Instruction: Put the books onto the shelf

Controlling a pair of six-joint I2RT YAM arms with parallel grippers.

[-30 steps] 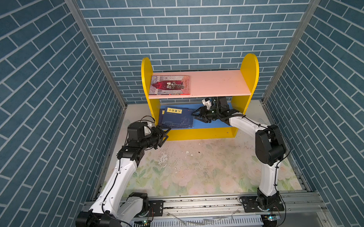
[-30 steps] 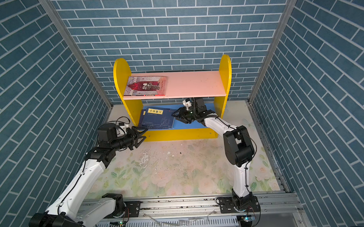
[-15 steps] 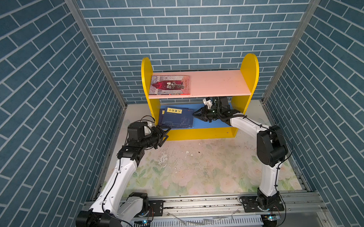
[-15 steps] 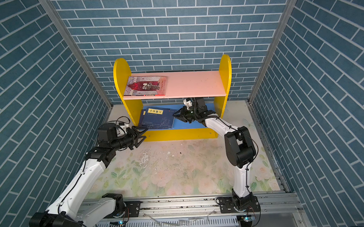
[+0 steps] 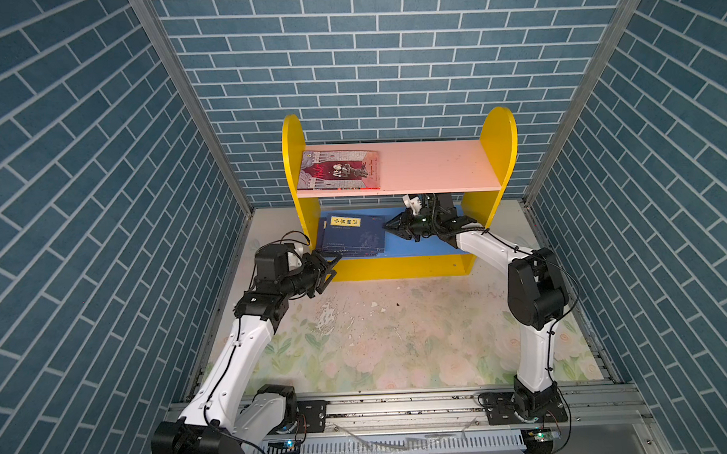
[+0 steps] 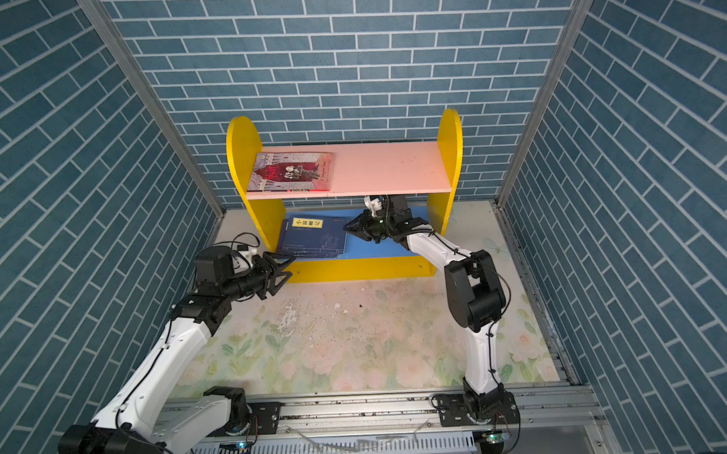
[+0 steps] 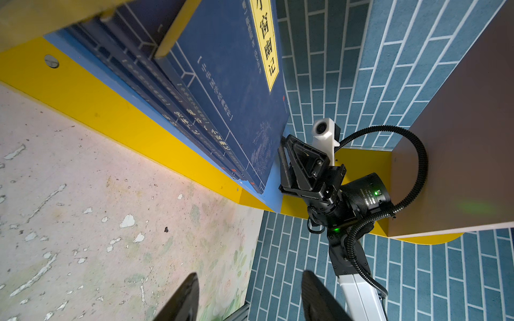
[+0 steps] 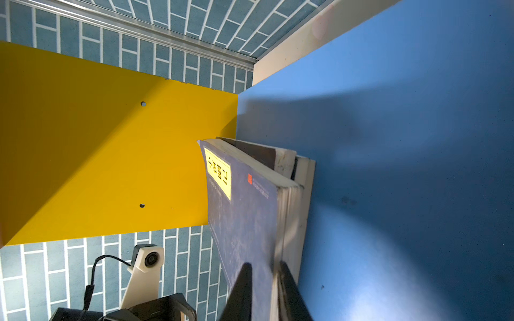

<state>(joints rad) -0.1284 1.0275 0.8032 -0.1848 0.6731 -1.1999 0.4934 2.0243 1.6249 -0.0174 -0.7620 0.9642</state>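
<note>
Pushing the top navy book (image 8: 244, 216) by its edge with the narrow right claw (image 8: 263, 264), likely to square the stack on the shelf's blue lower board (image 8: 417, 139); left claw (image 7: 250, 275) half-wide, empty, standing by.

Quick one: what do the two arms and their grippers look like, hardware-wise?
They are a matched pair. The left arm and right arm have white links, chunky black joints and a thin black cable strapped alongside. The left gripper and right gripper are black with tapered, triangular fingers. At the right wrist there is a white camera bracket, a ribbed black hose and green lights.
</note>
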